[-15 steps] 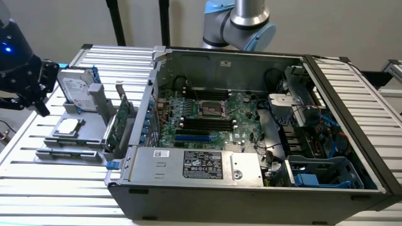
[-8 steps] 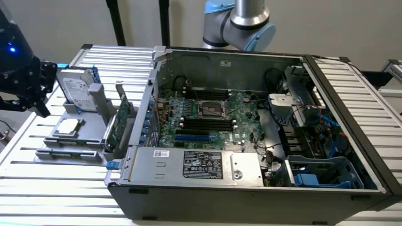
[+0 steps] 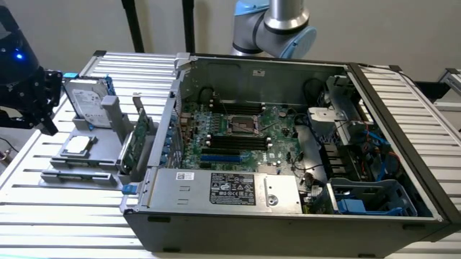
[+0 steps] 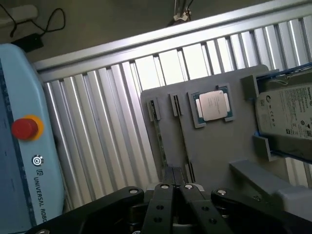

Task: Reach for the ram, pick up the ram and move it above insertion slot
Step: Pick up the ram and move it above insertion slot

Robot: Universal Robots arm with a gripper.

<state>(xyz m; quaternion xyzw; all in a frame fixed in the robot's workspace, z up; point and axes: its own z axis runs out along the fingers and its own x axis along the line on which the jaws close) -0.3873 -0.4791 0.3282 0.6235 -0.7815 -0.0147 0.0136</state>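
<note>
My claw [image 4: 173, 171] hangs pinched narrow, holding nothing, well above the ram [image 4: 160, 141] lying in its grey holder [image 4: 214, 156].

On my wrist feed, the pale blue pendant [image 4: 24, 146] carries dark lettering along its face: "UNIVERSAL ROBO", with the rest cut off at the frame edge. A small round logo [image 4: 37, 160] sits just beside the first letter. The hard drive [image 4: 287, 117] has a white label with printed lines and marks, but I cannot read them. The same goes for the processor [image 4: 213, 105] lid. On the exterior feed, the power supply sticker [image 3: 234, 190] shows logos and fine print I cannot make out.
</note>
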